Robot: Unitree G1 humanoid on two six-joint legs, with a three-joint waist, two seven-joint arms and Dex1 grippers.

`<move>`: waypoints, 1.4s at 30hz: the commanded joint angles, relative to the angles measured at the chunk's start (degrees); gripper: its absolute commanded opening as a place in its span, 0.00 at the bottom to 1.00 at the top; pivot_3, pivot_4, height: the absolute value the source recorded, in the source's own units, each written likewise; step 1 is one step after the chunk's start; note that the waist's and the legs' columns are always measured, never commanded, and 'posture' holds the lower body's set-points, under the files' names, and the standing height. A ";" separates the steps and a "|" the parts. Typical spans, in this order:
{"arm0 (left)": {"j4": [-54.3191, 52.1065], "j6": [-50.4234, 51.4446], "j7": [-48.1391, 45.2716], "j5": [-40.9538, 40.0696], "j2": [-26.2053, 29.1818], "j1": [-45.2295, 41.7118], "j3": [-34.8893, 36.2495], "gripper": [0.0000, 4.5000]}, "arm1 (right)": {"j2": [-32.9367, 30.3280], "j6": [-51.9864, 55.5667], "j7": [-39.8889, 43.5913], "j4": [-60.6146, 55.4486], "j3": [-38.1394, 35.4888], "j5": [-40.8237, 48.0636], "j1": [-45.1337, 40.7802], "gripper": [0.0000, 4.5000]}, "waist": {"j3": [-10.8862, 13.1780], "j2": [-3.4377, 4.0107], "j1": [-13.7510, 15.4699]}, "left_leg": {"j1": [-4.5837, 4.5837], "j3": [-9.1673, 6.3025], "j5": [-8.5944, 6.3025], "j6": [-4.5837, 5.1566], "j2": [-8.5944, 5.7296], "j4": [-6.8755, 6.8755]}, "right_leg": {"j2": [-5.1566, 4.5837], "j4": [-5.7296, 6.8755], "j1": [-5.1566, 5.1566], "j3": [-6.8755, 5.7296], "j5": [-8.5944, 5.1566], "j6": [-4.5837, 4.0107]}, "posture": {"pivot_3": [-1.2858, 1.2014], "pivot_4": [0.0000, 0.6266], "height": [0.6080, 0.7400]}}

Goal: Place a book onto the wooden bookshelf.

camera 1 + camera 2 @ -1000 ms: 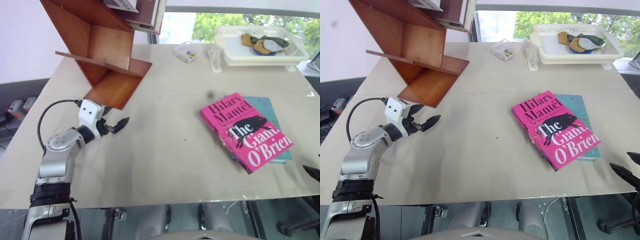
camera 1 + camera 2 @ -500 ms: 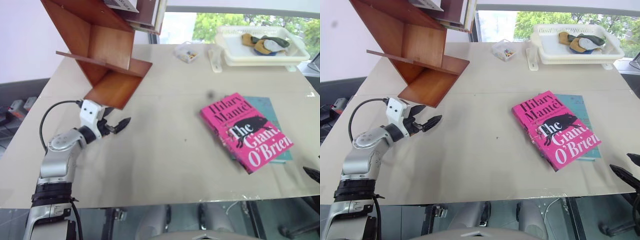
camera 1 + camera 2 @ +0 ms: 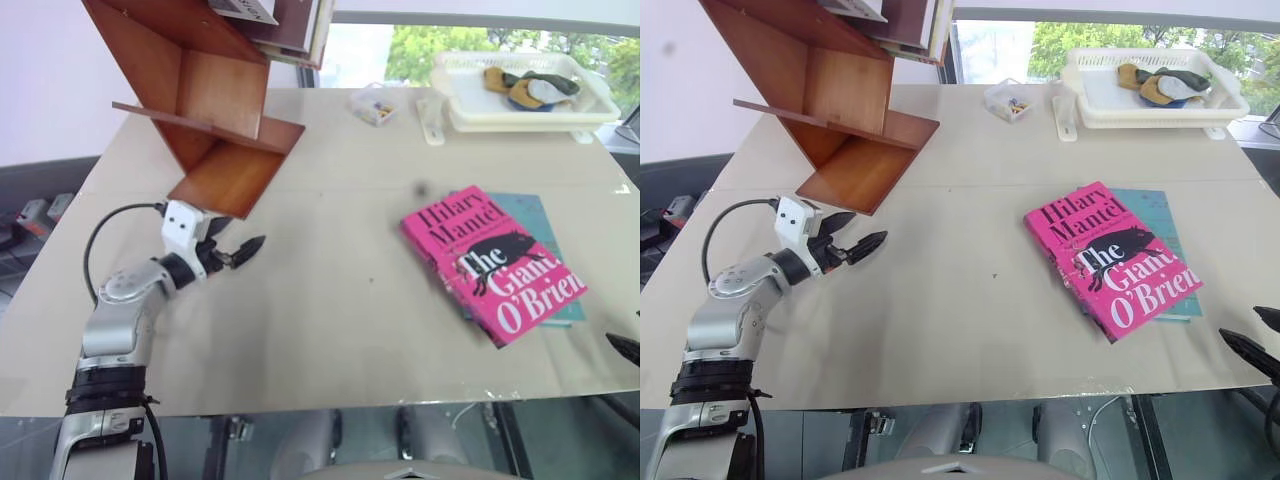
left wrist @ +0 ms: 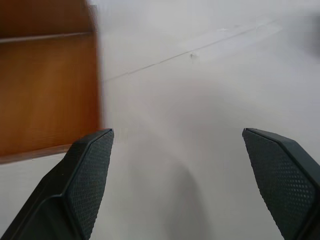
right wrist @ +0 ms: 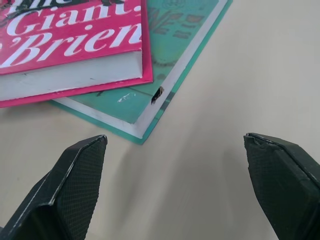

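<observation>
Still flat — pink book [image 3: 492, 262] lies atop teal book [image 3: 541, 225], well apart from shelf [image 3: 195, 90]. Hardcover: stiff, likely slick; pinch overhanging edge. Both grippers — left [image 3: 238, 249], right [image 5: 175, 190] — wide, empty.

My finger pads [image 5: 75, 190] are black, dimpled, matt rubber; the book [image 3: 490, 262] wears a glossy pink paper cover. The bookshelf [image 3: 215, 110] is smooth reddish-brown wood; the table [image 3: 340, 300] is matt beige.

Wide bare stretch of the beige table [image 3: 330, 300] lies open between the tilted reddish-brown wooden bookshelf [image 3: 215, 110] and the bright pink hardcover book [image 3: 490, 262]. At the far edge, a white plastic tray [image 3: 520, 105] and a small clear box [image 3: 372, 106] crowd things.
</observation>
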 commanded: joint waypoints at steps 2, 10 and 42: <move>-3.00 1.47 -3.13 -2.01 -0.42 -1.29 -1.86 0.97 | 0.24 4.19 2.33 -5.25 -5.28 6.67 1.15 1.00 | -0.01 0.02 -0.01 | 0.03 0.00 0.00 0.00 0.01 0.00 | 0.02 0.00 0.02 0.00 0.00 0.00 | 0.52 0.24 1.00; -4.39 -2.27 -9.73 1.31 -5.77 -5.64 -13.59 0.97 | 1.52 10.00 4.07 -14.25 -11.16 13.89 5.17 1.00 | -0.05 -0.06 0.16 | 0.01 -0.02 0.00 0.01 -0.03 0.11 | 0.01 0.00 0.10 -0.03 0.01 0.02 | 0.52 0.24 1.00; 17.31 -4.57 -21.76 3.62 -28.35 -18.42 -25.49 0.97 | 4.02 17.04 9.85 -31.18 -23.96 25.26 18.69 1.00 | -0.02 -0.09 0.12 | 0.00 -0.19 -0.08 0.20 0.01 0.78 | 0.16 0.05 0.48 -0.46 0.01 0.10 | 0.52 0.24 1.00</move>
